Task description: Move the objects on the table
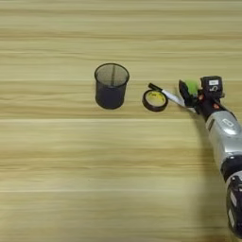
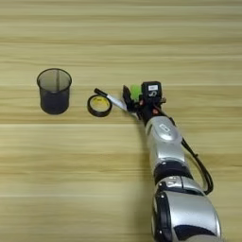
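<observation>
— Toward the desk's (image 1: 56, 179) right edge, what is the end effector (image 2: 134, 100) doing?

— Its two black fingers stand apart around the lime-green block (image 2: 135, 90), with the white marker (image 2: 113, 100) just beside the left finger; nothing looks gripped.

— Risk?

— Closing could catch the marker too, or nudge it into the tape roll (image 2: 99, 105).

— Arm?

— The silver forearm (image 2: 163, 137) stretches forward, low, from the near edge. The mesh cup (image 2: 54, 91) stands well left.

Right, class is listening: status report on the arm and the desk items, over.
Right gripper at green block, fingers open around it. Marker beside it, tip near tape roll. Pen cup upright, apart at left.
</observation>
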### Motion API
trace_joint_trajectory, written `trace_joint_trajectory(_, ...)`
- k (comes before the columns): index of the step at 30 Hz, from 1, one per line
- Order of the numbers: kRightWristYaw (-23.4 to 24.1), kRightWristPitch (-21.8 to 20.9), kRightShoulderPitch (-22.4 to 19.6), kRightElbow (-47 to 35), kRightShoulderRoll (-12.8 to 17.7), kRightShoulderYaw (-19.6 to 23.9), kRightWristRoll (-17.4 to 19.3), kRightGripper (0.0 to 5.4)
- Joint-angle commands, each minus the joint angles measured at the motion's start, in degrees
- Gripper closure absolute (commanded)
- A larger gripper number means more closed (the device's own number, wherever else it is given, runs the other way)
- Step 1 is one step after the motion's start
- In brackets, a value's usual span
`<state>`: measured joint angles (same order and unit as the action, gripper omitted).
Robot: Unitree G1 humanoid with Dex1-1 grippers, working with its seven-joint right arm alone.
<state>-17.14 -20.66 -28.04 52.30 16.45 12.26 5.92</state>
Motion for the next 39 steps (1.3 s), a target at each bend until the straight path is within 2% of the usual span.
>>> trace_joint_trajectory(1,-0.2,0.6,0.4,-11.3,-0.5,-1.2,0.6,1.38)
trace_joint_trajectory(3,-0.3,1.9,3.0,-16.5,-1.8,-2.0,0.8,1.25)
trace_joint_trajectory(7,-0.6,5.4,7.6,-25.2,-4.3,-4.3,0.7,0.66)
trace_joint_trajectory(14,-1.7,10.2,12.8,-33.2,-6.7,-8.3,-0.1,0.05)
trace_joint_trajectory(21,-2.2,11.9,13.6,-33.1,-7.6,-10.2,-0.5,0.05)
trace_joint_trajectory(28,-1.9,11.6,12.1,-29.1,-7.2,-9.9,-0.7,0.05)
trace_joint_trajectory(39,-2.5,12.1,12.7,-27.4,-7.5,-9.8,-0.4,0.05)
